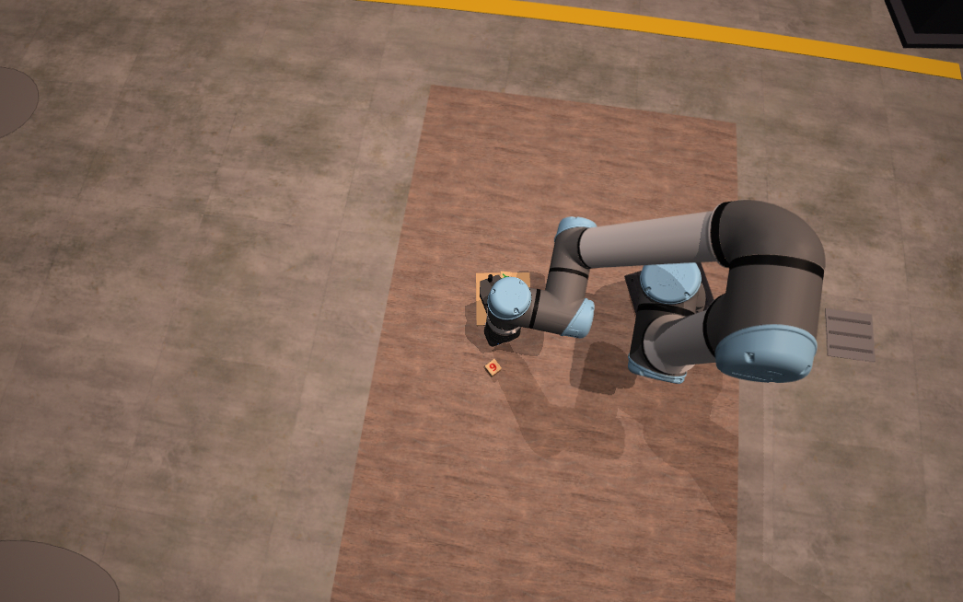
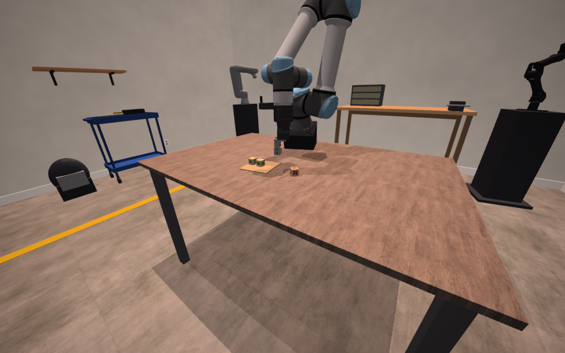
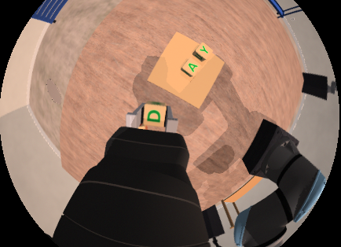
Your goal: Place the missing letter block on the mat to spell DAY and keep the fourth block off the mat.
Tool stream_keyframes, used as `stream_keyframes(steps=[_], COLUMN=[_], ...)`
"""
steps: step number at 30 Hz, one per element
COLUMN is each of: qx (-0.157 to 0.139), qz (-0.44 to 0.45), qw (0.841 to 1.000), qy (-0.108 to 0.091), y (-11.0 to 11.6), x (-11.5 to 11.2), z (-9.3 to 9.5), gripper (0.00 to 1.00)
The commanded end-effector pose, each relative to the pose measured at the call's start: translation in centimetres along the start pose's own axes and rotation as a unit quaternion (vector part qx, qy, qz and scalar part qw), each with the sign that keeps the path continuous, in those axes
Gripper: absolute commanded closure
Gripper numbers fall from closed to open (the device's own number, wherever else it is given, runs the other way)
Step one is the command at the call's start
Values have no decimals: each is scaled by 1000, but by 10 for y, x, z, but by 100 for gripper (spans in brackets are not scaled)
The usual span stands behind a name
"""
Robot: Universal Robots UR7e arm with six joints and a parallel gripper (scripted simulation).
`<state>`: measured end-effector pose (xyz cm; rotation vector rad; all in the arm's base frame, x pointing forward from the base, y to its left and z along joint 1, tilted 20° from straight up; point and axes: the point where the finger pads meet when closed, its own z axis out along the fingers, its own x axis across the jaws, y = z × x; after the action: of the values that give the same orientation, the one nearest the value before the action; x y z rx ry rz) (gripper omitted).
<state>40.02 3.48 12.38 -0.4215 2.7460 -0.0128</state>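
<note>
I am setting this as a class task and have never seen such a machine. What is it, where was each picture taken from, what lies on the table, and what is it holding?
It is one jointed robot arm bolted to a wooden table. One picture looks straight down, one looks from the room's side, and one sits on the wrist, looking past the gripper. On the table lies a tan mat with blocks A and Y. A red-lettered block lies off the mat. The gripper is shut on the D block, raised above the table.
</note>
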Motion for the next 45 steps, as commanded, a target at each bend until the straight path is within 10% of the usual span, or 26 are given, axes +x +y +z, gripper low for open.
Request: stream_keyframes(steps=[1, 20, 45], qx=[-2, -3, -2], qz=[1, 2, 234], qw=[1000, 1000, 972], qy=[3, 4, 5], y=[1, 1, -46], x=[1, 3, 36], z=[-18, -21, -25], gripper=[43, 43, 43])
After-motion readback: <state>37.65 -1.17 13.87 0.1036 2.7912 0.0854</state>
